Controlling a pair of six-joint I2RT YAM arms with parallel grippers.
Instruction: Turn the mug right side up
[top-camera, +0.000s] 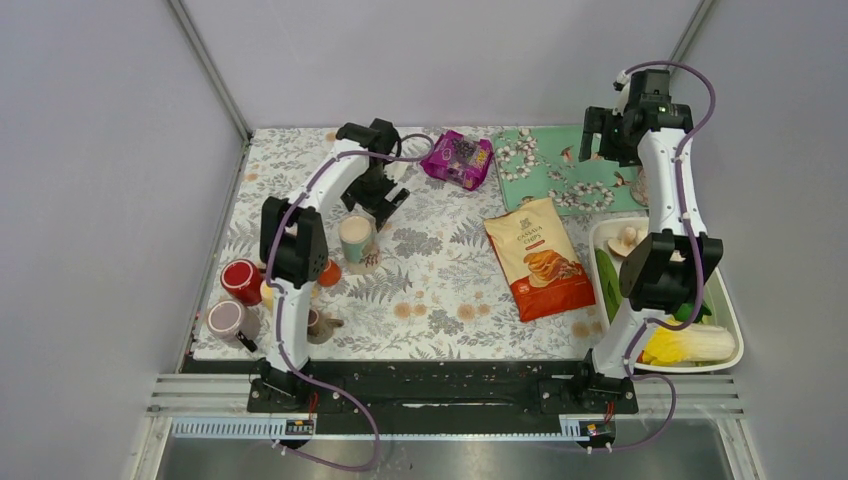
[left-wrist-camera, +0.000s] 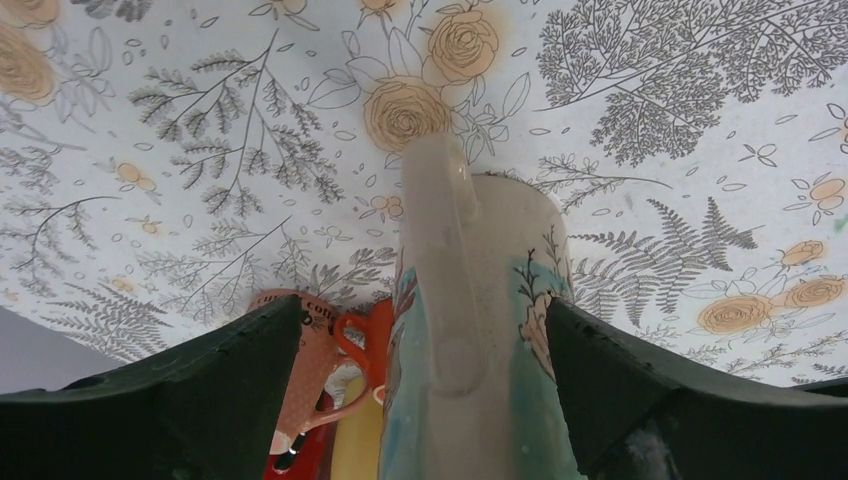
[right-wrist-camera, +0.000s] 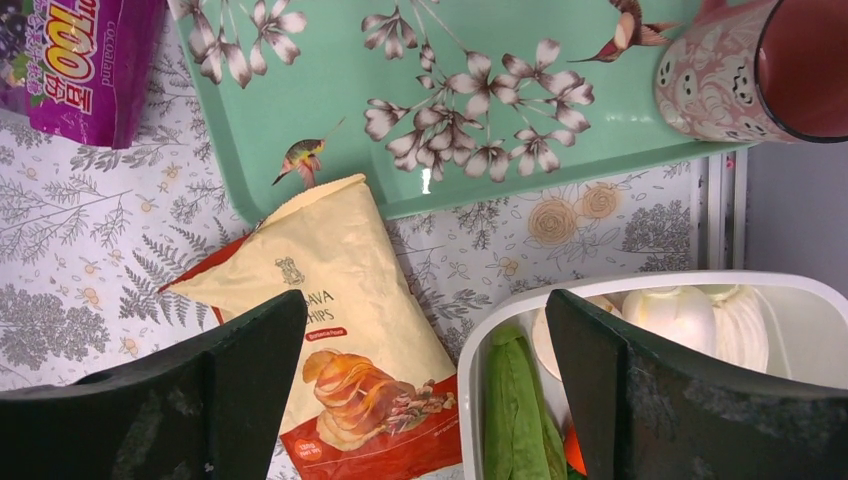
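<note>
The left gripper (left-wrist-camera: 423, 312) has its two dark fingers spread wide and holds nothing. Between them stands the cream ceramic mug with teal and floral painting (left-wrist-camera: 480, 330), its pale handle turned toward the wrist camera. There is a gap on either side, so neither finger touches it. The mug rests on end on the fern-and-rose printed tablecloth (left-wrist-camera: 200, 150) directly below the gripper. From above its upper end looks like a closed beige base, though this is not certain. Just beyond the gripper's left finger in the wrist view sits an orange patterned cup with a loop handle (left-wrist-camera: 312, 365). A purple foil snack packet (top-camera: 458, 158) lies near the gripper, on its far side.

The right gripper (right-wrist-camera: 425, 300) is also wide open and empty, raised well above the table. Beneath it lie the near edge of a mint-green tray printed with flowers and birds (right-wrist-camera: 480, 100), a cream and red bag of cassava chips (right-wrist-camera: 345, 330), and the rim of a white plastic tub holding vegetables (right-wrist-camera: 500, 320). A pink patterned cup with a dark red inside (right-wrist-camera: 745, 70) sits on the tray's corner, away from the fingers.
</note>
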